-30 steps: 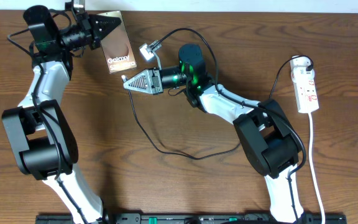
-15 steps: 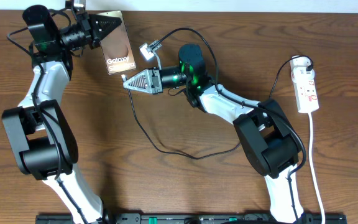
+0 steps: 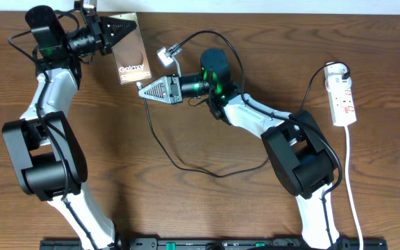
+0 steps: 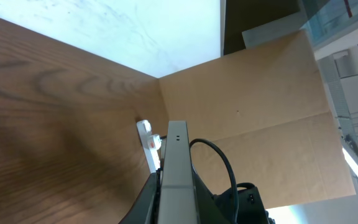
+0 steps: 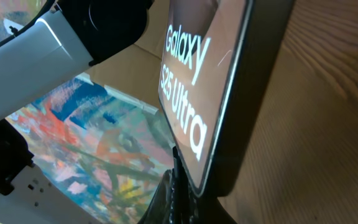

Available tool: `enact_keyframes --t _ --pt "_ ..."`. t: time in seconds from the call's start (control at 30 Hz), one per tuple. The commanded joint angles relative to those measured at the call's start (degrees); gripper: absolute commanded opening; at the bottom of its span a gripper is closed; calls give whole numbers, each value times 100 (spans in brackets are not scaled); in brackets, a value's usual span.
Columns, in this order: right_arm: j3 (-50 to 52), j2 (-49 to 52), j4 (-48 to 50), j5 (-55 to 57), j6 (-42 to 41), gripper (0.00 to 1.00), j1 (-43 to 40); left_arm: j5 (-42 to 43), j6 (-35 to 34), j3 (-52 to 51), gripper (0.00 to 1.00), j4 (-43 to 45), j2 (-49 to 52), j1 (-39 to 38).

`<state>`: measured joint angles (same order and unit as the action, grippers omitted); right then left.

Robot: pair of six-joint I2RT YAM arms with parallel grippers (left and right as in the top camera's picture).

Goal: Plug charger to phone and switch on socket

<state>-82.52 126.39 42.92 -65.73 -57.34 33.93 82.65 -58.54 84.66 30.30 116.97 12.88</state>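
My left gripper [image 3: 125,29] is shut on the top end of the phone [image 3: 132,54]. The phone is brown-black with white "Galaxy" lettering and is held tilted at the back left of the table. In the left wrist view the phone shows edge-on [image 4: 177,163] between the jaws. My right gripper [image 3: 141,89] is shut on the charger tip, just below the phone's lower edge. The right wrist view shows the phone's lettered face [image 5: 194,81], with its lower corner right at the jaws [image 5: 180,186]. The black charger cable [image 3: 186,167] loops across the table. The white socket strip [image 3: 343,94] lies at the far right.
The socket's white cord [image 3: 351,180] runs down the right side towards the front edge. A small white block [image 3: 165,55] on a wire sits above the right arm [image 3: 245,114]. The table is bare wood elsewhere.
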Motion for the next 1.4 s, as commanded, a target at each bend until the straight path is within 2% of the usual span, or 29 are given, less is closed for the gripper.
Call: enact_keyframes --t 0.0,1.37 --pt "-24 13 22 68 15 1 -20 179 -66 57 7 70 -109 -63" --pt "-24 13 20 0 15 1 -142 227 -48 57 7 68 -109 -144"
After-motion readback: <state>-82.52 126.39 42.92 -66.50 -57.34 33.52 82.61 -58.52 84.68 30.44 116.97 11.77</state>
